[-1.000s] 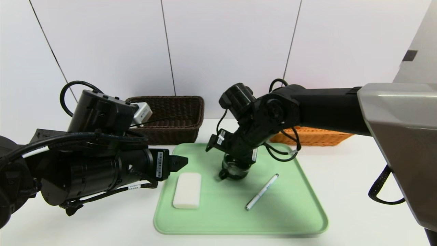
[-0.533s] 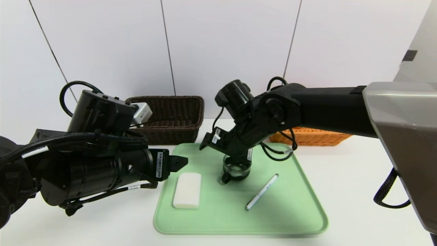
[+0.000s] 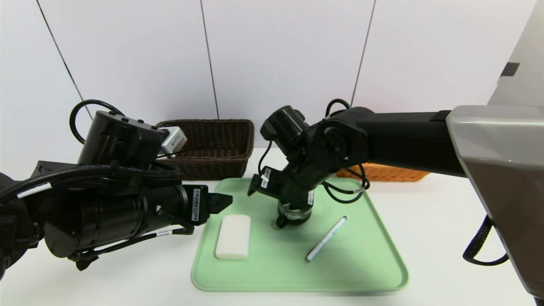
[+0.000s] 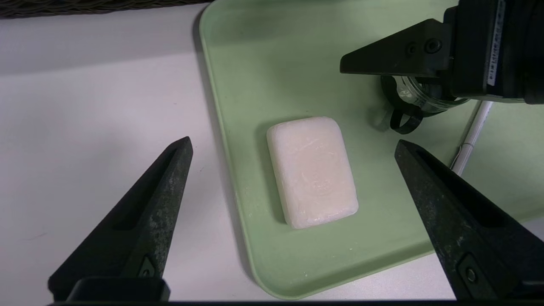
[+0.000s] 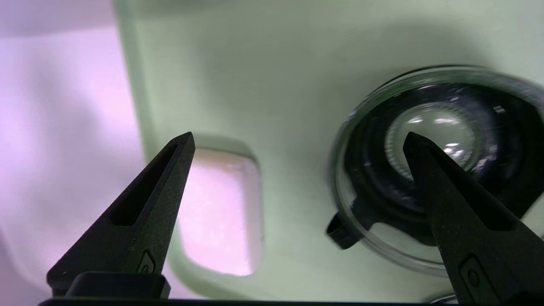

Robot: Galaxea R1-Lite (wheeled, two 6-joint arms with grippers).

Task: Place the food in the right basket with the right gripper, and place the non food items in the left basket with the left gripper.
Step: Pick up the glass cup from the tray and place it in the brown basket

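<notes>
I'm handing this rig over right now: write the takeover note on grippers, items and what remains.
Left gripper: open, empty, hovering over the white block.
Right gripper: open, empty, over the glass cup.
Block, cup and pen all lie on the green tray.
No food in view.
Dark left basket: contents not visible. Orange right basket: mostly hidden by the right arm.
Left: block, cup and pen into the dark basket, using the left gripper.

A white table [image 3: 433, 221] is carrying a green tray [image 3: 361, 272], with a dark basket [image 3: 221, 148] and an orange basket [image 3: 382, 172] sitting behind it.
</notes>
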